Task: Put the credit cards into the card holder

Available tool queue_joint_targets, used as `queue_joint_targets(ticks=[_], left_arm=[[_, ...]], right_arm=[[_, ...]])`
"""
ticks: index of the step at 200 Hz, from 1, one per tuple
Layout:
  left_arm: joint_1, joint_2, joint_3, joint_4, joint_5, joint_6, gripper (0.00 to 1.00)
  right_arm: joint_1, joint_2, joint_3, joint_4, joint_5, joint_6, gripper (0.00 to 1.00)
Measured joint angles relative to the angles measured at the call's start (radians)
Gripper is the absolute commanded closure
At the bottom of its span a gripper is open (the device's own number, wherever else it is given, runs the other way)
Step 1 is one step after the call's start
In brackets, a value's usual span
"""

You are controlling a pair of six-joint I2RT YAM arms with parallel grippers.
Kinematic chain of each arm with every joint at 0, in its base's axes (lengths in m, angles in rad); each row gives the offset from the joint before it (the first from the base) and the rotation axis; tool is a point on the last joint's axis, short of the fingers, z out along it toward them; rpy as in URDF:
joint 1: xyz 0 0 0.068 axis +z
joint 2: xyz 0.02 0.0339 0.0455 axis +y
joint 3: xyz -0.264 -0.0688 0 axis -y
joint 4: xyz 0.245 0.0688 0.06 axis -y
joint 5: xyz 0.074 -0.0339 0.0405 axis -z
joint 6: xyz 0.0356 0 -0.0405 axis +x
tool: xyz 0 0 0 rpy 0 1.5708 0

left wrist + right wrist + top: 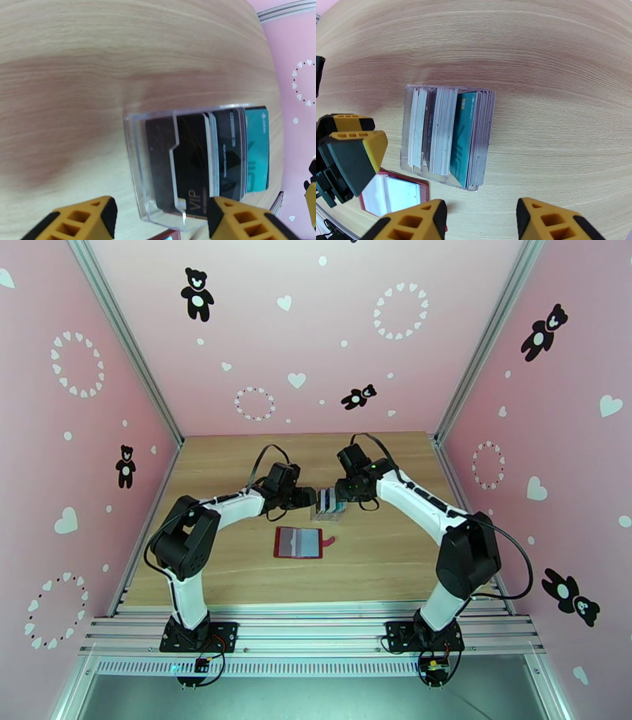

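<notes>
The credit cards (329, 500) stand on edge in a clear plastic rack (326, 515) at mid-table. From the left wrist I see black cards (193, 165) and a teal card (257, 154). From the right wrist, pale cards (419, 130) and the teal card (463, 138) show. The dark-red card holder (299, 542) lies open and flat just in front of the rack, also seen as card holder (397, 193). My left gripper (310, 496) is open at the rack's left side, its fingertips (85, 217) just short of the rack. My right gripper (341, 491) is open at the rack's right side, holding nothing.
The clear rack (134, 158) rests on the wooden table (237, 469), walled in by pink panels on three sides. Both arms meet over the table's middle. The left gripper (351, 158) appears close beside the rack (406, 102). Bare wood lies beyond and to both sides.
</notes>
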Motion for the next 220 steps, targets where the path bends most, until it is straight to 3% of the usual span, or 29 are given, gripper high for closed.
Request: queue_joint_targets(ticks=[110, 220], left_arm=[[0.0, 0.055, -0.056, 0.127, 0.045, -0.032, 0.36], [0.003, 0.098, -0.061, 0.196, 0.076, -0.035, 0.43]], right_arm=[[0.0, 0.046, 0.04, -0.005, 0.011, 0.003, 0.51], [0.0, 0.156, 0.088, -0.027, 0.009, -0.005, 0.42]])
